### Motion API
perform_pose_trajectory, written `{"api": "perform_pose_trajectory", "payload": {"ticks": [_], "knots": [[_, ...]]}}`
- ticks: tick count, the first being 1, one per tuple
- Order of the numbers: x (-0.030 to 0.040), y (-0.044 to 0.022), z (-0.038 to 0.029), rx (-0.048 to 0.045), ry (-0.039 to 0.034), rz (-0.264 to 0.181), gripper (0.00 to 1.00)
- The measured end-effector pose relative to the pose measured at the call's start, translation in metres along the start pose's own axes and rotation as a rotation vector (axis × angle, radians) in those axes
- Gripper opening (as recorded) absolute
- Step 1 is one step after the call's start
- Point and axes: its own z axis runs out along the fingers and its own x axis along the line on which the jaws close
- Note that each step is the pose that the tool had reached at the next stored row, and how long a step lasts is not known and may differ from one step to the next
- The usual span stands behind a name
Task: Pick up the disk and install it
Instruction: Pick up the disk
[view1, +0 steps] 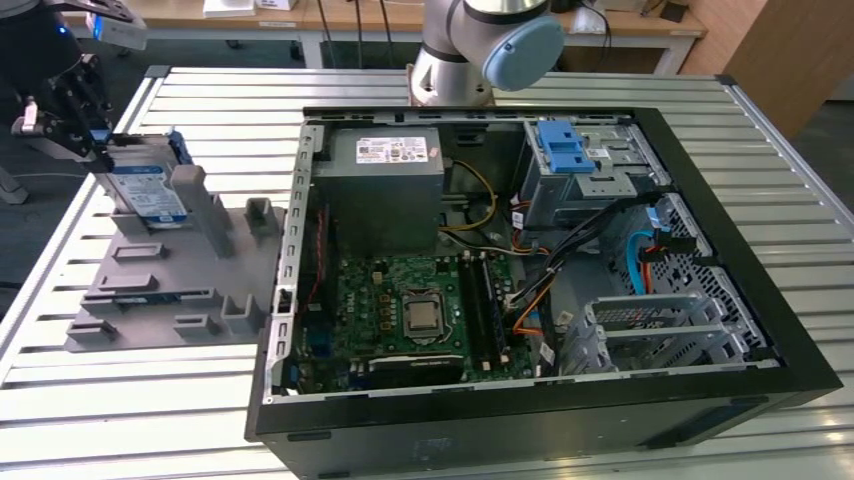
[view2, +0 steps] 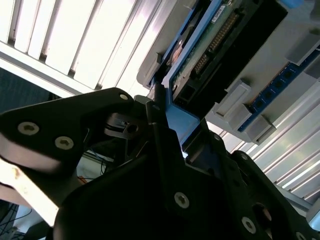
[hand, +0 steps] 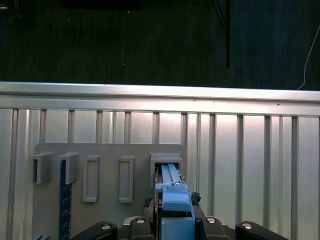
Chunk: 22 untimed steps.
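The claw (view1: 88, 138) is clamping the disk (view1: 144, 190) by the end of its blue side rail (hand: 176, 207). In the first wrist view the rail is sitting tight between the jaws with no gap on either side. The disk is standing on edge directly below the claw, seated in a slot of the grey holder (hand: 100, 150) on the slatted tabletop (view1: 134, 400). The holder is likely keeping it upright so that its narrow end is offered to a grasp from above. The open computer case (view1: 534, 250) is lying well away from the claw. The slot walls are hiding the disk's lower part. In the exterior view the claw's body is covering the contact itself. The second wrist view is cutting the disk off at the frame's edge.
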Motion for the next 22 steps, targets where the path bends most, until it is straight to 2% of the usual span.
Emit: {"api": "perform_pose_trajectory", "payload": {"ticks": [14, 22], "knots": [[0.0, 0.0, 0.0002, 0.0003, -0.0001, 0.0, 0.36], [-0.0001, 0.0002, -0.006, 0.0004, -0.0001, 0.0, 0.36]]}}
